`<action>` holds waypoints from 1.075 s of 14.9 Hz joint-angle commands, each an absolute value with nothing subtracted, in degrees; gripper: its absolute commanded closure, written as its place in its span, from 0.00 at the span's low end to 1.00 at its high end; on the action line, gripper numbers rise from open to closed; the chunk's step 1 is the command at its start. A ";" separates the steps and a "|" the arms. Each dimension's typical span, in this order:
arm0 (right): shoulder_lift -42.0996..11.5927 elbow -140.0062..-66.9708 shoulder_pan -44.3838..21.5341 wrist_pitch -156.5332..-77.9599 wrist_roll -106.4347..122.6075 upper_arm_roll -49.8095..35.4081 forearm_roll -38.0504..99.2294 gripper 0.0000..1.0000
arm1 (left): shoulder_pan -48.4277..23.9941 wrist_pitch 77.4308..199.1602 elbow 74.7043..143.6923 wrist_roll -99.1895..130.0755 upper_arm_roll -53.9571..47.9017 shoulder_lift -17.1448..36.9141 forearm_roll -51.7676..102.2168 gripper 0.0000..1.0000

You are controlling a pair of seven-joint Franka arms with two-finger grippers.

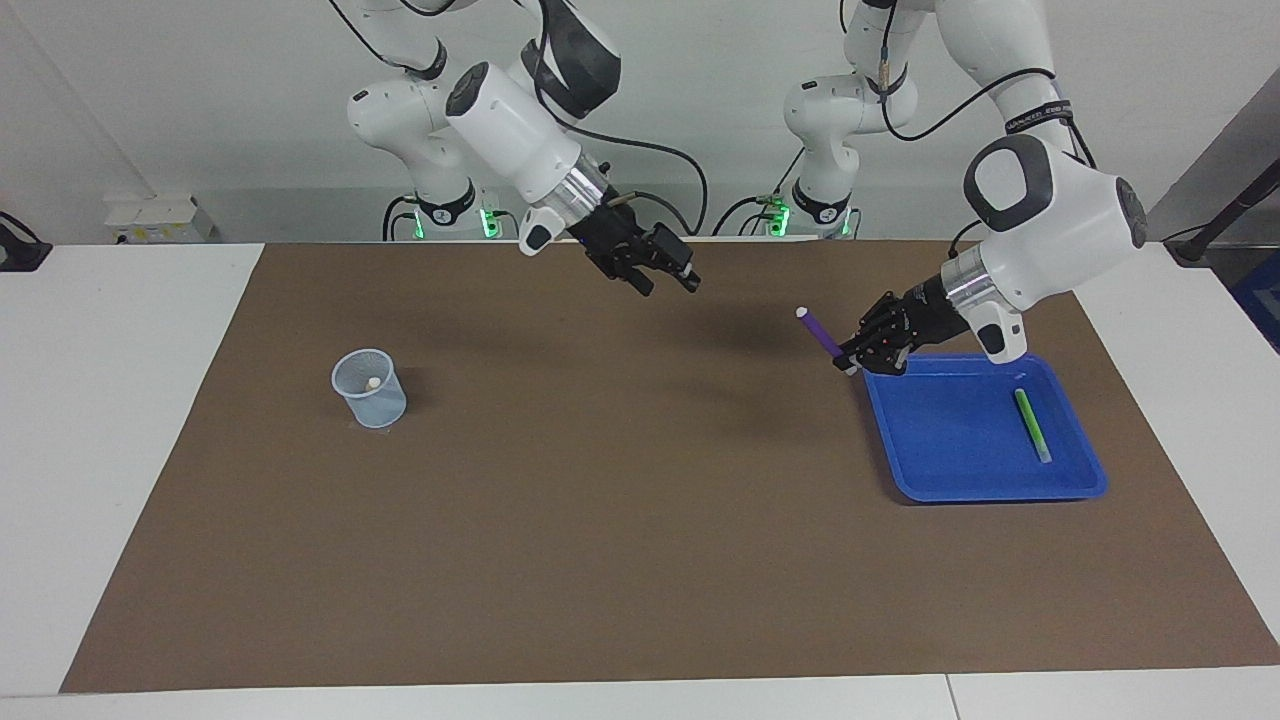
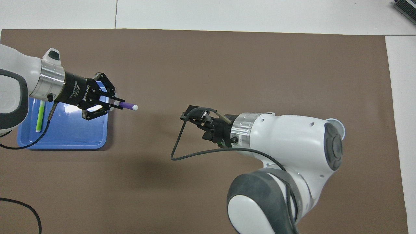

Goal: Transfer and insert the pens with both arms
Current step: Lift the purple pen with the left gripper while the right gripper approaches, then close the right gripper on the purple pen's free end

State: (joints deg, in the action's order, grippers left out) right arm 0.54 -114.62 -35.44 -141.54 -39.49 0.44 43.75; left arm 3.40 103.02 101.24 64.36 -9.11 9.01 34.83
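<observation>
Holding the purple pen point(image 1: 822, 333) by one end, my left gripper point(image 1: 853, 360) is clamped on it above the edge of the blue tray point(image 1: 960, 480), over the brown mat point(image 1: 640, 540); the pen's pale cap end points toward the right arm's end of the table. I see the green pen point(image 1: 1031, 424) lying in the tray. My right gripper point(image 1: 668, 283) hangs over the mat's middle, fingers apart, holding nothing. A clear cup point(image 1: 369, 388) stands at the right arm's end with something small and pale inside.
</observation>
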 commanded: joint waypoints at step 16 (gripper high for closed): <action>-7.12 -103.98 -42.99 -151.87 -47.02 0.53 38.50 0.00 | -1.93 107.05 109.07 75.41 -8.44 -3.42 36.21 1.00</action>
